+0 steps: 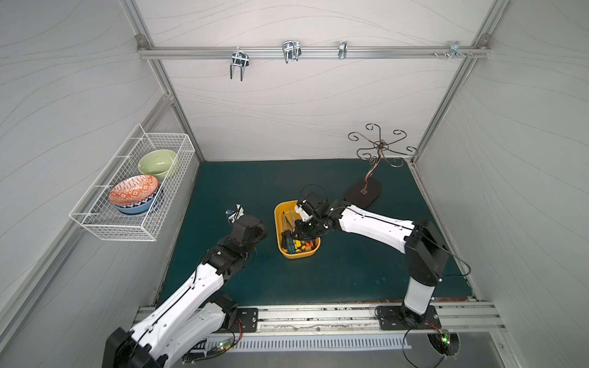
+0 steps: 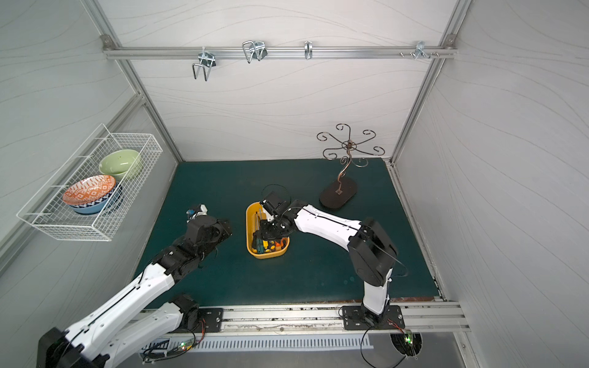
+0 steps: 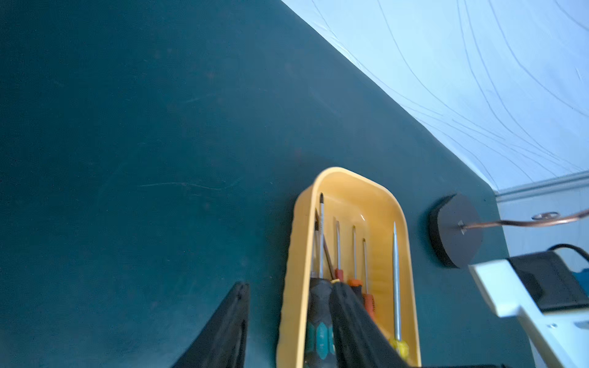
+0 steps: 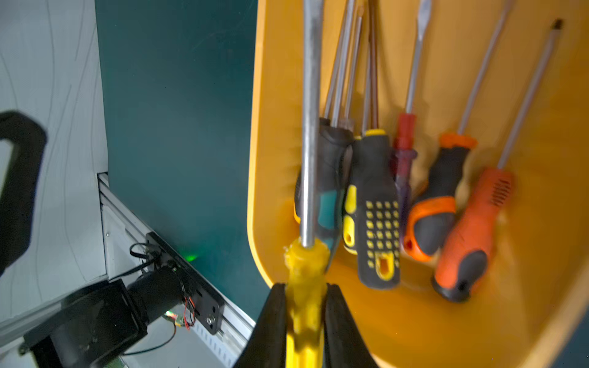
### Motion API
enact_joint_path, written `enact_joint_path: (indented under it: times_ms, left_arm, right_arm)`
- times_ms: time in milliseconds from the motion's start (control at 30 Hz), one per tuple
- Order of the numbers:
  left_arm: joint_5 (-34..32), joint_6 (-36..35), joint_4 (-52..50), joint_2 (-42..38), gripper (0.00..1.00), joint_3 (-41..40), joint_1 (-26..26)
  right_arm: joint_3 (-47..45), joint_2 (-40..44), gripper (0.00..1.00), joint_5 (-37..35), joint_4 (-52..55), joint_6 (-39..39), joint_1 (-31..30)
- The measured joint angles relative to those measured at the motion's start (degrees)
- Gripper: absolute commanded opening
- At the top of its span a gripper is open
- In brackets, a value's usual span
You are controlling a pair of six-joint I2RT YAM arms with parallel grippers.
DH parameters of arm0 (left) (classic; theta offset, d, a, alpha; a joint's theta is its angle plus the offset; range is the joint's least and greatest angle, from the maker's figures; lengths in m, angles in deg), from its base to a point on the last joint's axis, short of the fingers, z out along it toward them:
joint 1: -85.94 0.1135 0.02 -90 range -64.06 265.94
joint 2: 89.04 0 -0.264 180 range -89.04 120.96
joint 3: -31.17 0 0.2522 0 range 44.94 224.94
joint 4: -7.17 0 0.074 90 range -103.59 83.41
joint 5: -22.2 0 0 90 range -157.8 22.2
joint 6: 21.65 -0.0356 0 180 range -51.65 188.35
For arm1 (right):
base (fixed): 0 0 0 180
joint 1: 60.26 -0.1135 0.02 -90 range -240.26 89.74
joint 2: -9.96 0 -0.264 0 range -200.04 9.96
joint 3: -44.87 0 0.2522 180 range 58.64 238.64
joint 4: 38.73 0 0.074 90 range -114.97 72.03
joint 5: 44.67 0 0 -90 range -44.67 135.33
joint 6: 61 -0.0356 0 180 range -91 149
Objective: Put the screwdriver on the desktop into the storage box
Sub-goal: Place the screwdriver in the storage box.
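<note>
Closest to the lens, my right gripper (image 4: 305, 286) clamps the screwdriver (image 4: 309, 143) by its yellow handle, shaft pointing straight away along the storage box (image 4: 255, 159), parallel to the other screwdrivers (image 4: 376, 207) lying inside and just within its wall. Its tip is cut off and blur hides whether it rests yet; my left gripper (image 3: 290, 283) hangs part-open and empty over the desktop (image 3: 127, 127) nearby.

Open desktop (image 1: 255, 178) around storage box (image 1: 299, 255), stand (image 1: 357, 196) nearby
</note>
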Motion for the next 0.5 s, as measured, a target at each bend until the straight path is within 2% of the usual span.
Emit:
enact_joint_path:
  times_ms: [67, 100, 233, 300, 500]
  left_arm:
    - [-1.03, 0.42, -2.08, -1.79, 0.46, -1.01, 0.90]
    - [-1.40, 0.63, -3.04, -2.38, 0.46, -1.51, 1.20]
    - [-1.90, 1.29, -6.56, -3.37, 0.46, -2.58, 1.84]
    - [-1.99, 1.31, -7.21, -3.45, 0.46, -2.58, 2.05]
    - [-2.56, 0.70, -8.39, -3.48, 0.46, -2.54, 3.19]
  right_arm:
    - [2.08, -2.89, 0.01, 1.03, -0.63, -0.81, -0.33]
    - [2.89, -4.15, 0.06, 1.42, -0.98, -1.11, -0.52]
    - [4.02, -6.97, 0.35, 2.47, -1.60, -2.78, -1.14]
    - [4.04, -7.43, 0.43, 2.58, -1.64, -3.65, -1.40]
    - [3.76, -6.01, 0.57, -0.76, -1.29, -2.78, -1.73]
